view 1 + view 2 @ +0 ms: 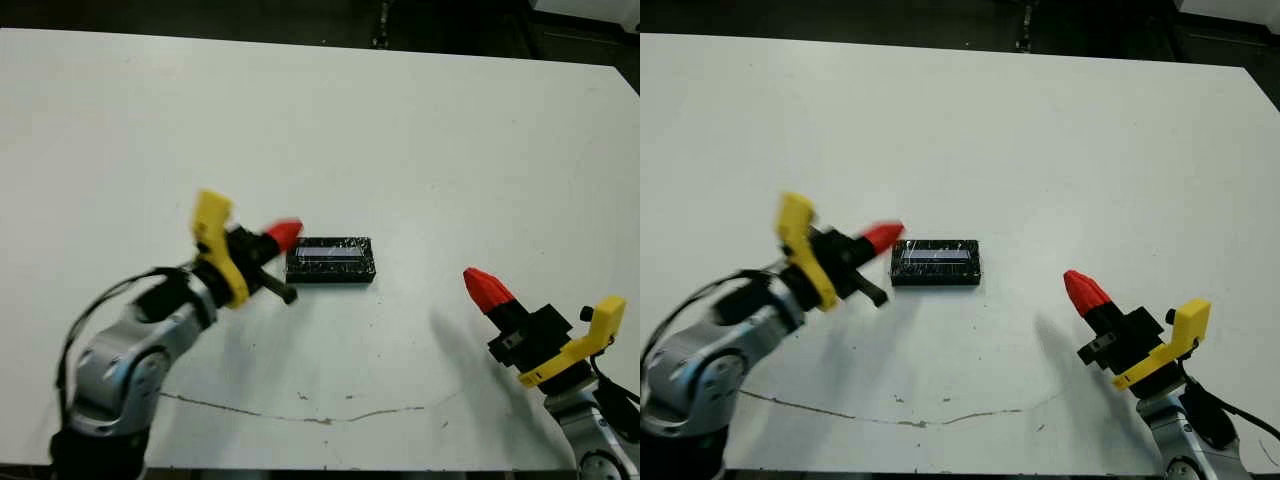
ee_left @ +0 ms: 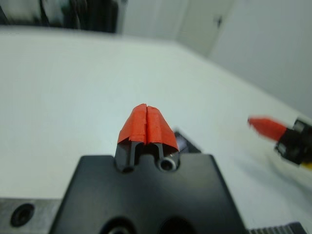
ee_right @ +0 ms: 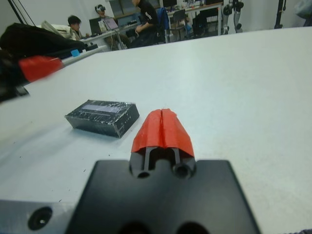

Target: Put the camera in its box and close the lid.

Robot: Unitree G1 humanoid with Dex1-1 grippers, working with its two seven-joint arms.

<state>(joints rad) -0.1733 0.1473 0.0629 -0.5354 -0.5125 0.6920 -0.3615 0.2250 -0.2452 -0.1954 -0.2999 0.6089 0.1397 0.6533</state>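
The lid [image 1: 330, 258], black and speckled with a pale strip along its top, lies flat at the middle of the white table [image 1: 400, 130] as one closed black block, so the box under it does not show. The camera is hidden. My left gripper [image 1: 284, 234] is shut with nothing in it, its red tips at the lid's left end and slightly above the table. My right gripper [image 1: 483, 285] is also shut and holds nothing, well to the right of the lid and nearer the front edge. The right wrist view shows the lid [image 3: 102, 116] ahead of that gripper [image 3: 162, 129].
A thin dark scratch line [image 1: 300, 415] runs across the table near its front edge. Beyond the far side of the table, people sit at desks [image 3: 141, 19] in the right wrist view.
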